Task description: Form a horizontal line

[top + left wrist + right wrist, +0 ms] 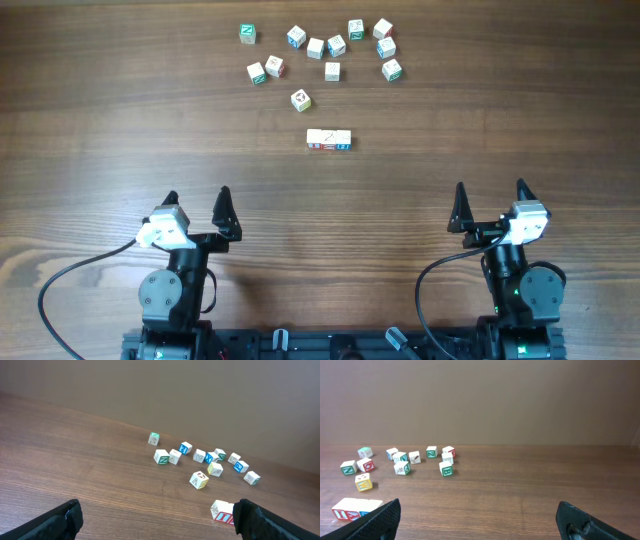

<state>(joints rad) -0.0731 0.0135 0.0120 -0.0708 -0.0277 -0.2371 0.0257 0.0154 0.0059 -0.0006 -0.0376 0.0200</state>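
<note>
Left hand (197,195) and right hand (490,188) rest at the lower edge, both spread wide and empty. At frame centre on the table (100,120) lies the horizontal line (328,140); loose cubes (316,47) scatter above it. Such cubes look light, rigid and easily nudged: pinch opposite flat faces.

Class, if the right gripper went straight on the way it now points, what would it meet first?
Nothing, it seems: the right gripper points over bare table; the scattered cubes and the horizontal line lie off to its left. Tilt unclear.
</note>
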